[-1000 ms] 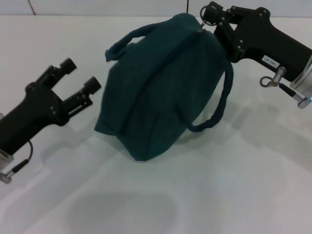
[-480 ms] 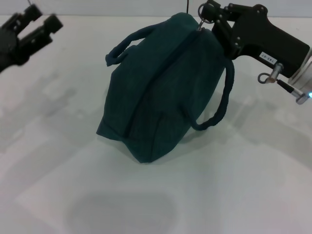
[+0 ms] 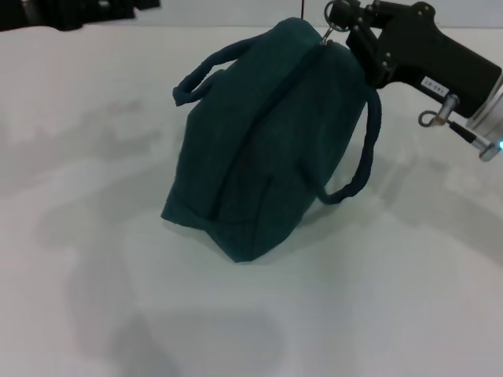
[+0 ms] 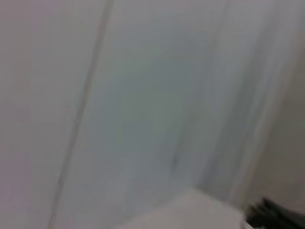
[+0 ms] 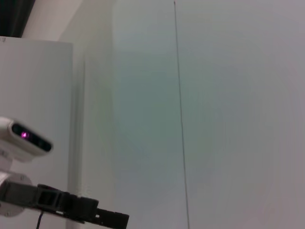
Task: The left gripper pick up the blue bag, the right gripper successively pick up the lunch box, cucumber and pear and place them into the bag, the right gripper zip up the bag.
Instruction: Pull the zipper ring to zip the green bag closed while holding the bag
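While your left gripper (image 3: 94,9) sat low at the table's left a second ago with its jaws spread, it has since risen and pulled away to the far left corner of the head view, where only a dark sliver shows and you cannot tell how its jaws stand. The blue bag (image 3: 267,141) has barely shifted: it stands zipped shut on the white table (image 3: 354,298), leaning, one handle (image 3: 206,72) arched on its left side and the other handle (image 3: 361,161) looping down on its right. Your right gripper (image 3: 336,23) holds at the bag's far top end, closed on the zipper pull (image 3: 328,33). Nothing else lies around the bag, and the wrist views show pale wall, with your other arm's camera and black gripper at the lower left of the right one.
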You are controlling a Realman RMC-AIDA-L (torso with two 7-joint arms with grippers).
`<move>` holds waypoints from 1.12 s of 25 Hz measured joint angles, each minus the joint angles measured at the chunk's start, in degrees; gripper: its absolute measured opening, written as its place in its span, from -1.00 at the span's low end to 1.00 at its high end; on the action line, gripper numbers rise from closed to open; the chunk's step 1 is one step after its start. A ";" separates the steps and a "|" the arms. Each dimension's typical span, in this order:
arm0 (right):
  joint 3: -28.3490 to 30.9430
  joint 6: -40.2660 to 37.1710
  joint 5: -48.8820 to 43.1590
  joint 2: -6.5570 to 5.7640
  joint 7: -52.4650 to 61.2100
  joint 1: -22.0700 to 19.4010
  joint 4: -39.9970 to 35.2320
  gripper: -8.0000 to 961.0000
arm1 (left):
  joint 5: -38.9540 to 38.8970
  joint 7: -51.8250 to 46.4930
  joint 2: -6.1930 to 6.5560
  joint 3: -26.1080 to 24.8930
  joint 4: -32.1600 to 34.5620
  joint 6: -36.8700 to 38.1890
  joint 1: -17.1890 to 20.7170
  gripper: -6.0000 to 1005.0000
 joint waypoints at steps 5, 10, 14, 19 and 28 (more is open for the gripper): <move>0.50 -0.30 0.00 0.00 0.06 2.35 2.37 -0.92 | 6.48 -11.05 -0.37 7.27 14.04 0.96 -0.85 0.70; 0.57 -0.14 0.02 0.00 0.03 3.62 3.11 -0.91 | 9.57 -17.62 -1.81 13.82 23.72 1.09 -0.55 0.68; 0.60 -0.01 0.28 0.04 0.02 5.02 4.42 -0.91 | 11.72 -20.70 -4.36 15.53 30.25 2.18 0.62 0.66; 1.24 -0.01 0.29 0.15 0.00 6.11 5.85 -0.90 | 15.04 -23.79 -5.71 17.00 32.58 2.64 1.45 0.64; 1.23 -0.24 0.22 0.13 -0.14 6.73 5.92 -0.89 | 19.43 -24.93 -6.08 23.64 29.04 -0.70 1.79 0.61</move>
